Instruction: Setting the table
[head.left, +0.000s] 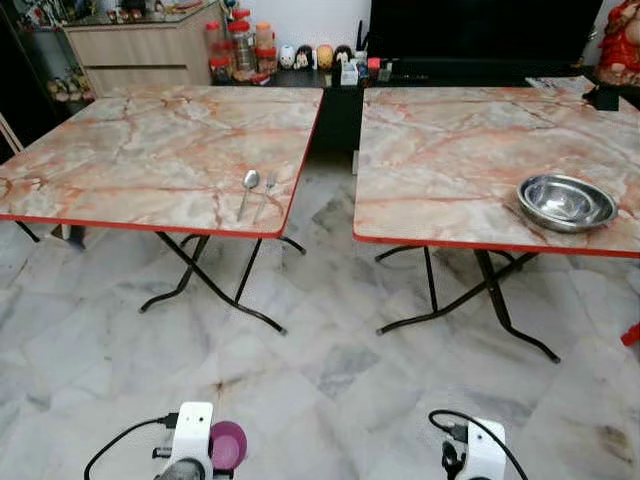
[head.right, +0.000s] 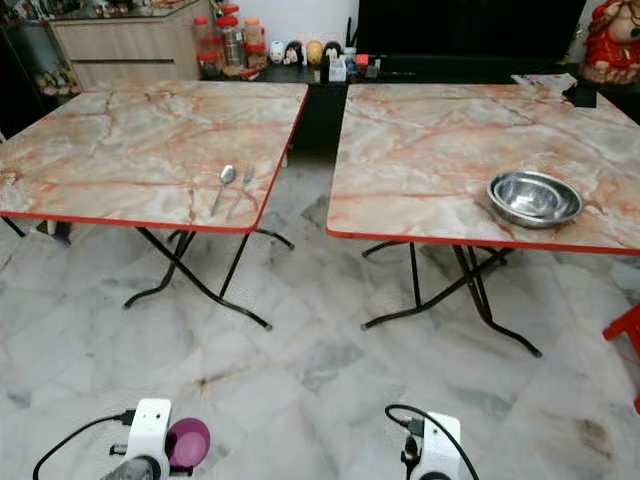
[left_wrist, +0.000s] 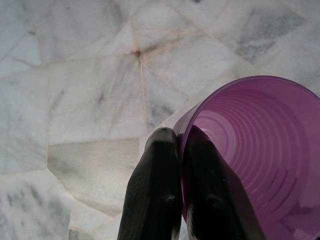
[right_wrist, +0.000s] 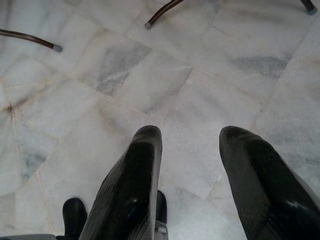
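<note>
Left wrist view: left gripper (left_wrist: 179, 137) pinches purple cup (left_wrist: 260, 155) rim, high over marble floor (head.left: 330, 390). Right gripper (right_wrist: 192, 137) fingers apart, holding nothing. Ahead, two marble-top folding tables: spoon (head.left: 248, 186) beside fork (head.left: 267, 190) on left table (head.left: 150, 150), steel bowl (head.left: 566, 202) on right table (head.left: 470, 150).

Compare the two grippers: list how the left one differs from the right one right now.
The left gripper is shut on the purple cup, pinching its rim between its fingers; the right gripper is open and holds nothing. The left gripper's fingers sit close together, while the right gripper's fingers stand well apart. Both hang high over the marble floor, short of the tables.
</note>
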